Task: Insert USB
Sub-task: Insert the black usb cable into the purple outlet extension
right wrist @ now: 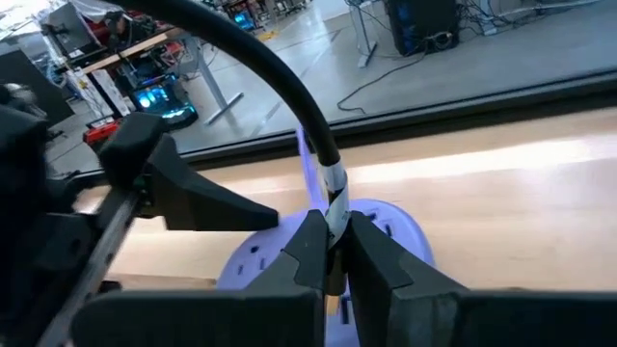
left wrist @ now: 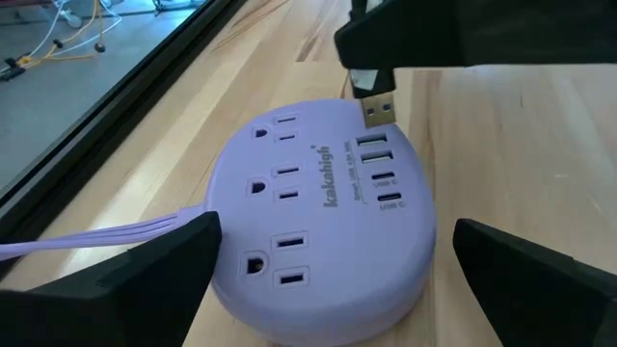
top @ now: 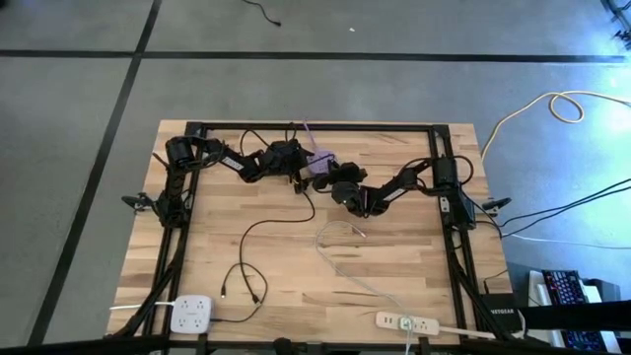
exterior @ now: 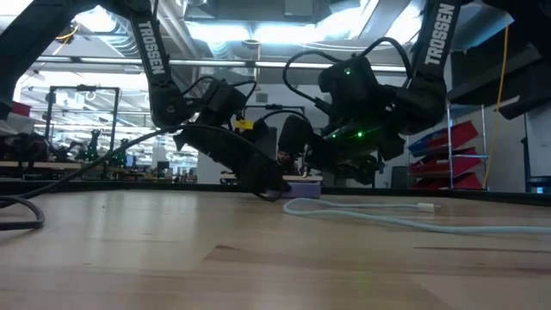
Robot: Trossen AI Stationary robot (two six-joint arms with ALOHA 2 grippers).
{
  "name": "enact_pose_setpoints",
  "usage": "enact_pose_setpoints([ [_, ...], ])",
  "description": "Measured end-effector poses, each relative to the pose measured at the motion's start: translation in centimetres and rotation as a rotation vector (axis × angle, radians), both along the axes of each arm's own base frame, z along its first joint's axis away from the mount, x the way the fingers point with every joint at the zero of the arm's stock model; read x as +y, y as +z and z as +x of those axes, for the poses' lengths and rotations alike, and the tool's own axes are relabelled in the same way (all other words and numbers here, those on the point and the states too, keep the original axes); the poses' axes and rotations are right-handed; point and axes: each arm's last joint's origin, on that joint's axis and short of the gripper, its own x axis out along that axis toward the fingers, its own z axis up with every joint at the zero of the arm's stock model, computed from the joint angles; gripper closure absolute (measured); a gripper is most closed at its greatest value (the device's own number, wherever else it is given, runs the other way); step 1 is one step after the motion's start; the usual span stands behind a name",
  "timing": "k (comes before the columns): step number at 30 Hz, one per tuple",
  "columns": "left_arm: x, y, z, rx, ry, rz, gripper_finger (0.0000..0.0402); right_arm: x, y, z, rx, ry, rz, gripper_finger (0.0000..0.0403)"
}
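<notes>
The right end effector [right wrist: 333,253] gripped the USB plug [left wrist: 378,104] just above the purple power strip [left wrist: 318,222]; the left end effector [left wrist: 333,270] stood open astride it. Angular misalignment risked jamming the plug against the port [left wrist: 374,146] rim.

A light wooden table [top: 394,271] is carrying everything. A purple power strip [top: 322,164] is lying near the middle of its far edge. A white power strip [top: 192,314] is sitting at the near left corner, and a long white power strip [top: 407,322] is lying along the near edge toward the right. A black cable [top: 246,261] and a white cable [top: 340,258] are trailing across the middle.
</notes>
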Motion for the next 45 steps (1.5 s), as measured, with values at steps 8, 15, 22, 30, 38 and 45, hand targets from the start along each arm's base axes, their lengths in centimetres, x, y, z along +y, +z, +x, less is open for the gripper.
enact_pose_setpoints([
  [8,0.00,0.00,0.00,0.000,0.000,0.000,0.0002,-0.36,-0.12,-0.02,-0.003,0.017,0.020,0.0402],
  [15,0.00,0.00,0.00,0.000,0.000,0.000,0.0002,-0.30,-0.27,-0.12,0.021,0.005,0.016,0.0402],
  [22,0.00,0.00,0.00,0.000,0.000,-0.001,0.0002,-0.49,-0.35,-0.21,0.033,-0.001,0.018,0.0402],
  [30,-0.02,0.03,0.02,-0.004,0.002,-0.006,0.0002,-0.53,-0.37,-0.21,0.036,0.003,0.020,0.0402],
  [38,-0.02,0.04,0.03,-0.006,0.002,-0.008,0.0002,-0.52,-0.43,-0.23,0.079,0.015,0.008,0.0402],
  [45,-0.01,0.08,0.03,-0.008,0.005,-0.011,0.0002,-0.50,-0.42,-0.21,0.116,0.032,-0.006,0.0402],
])
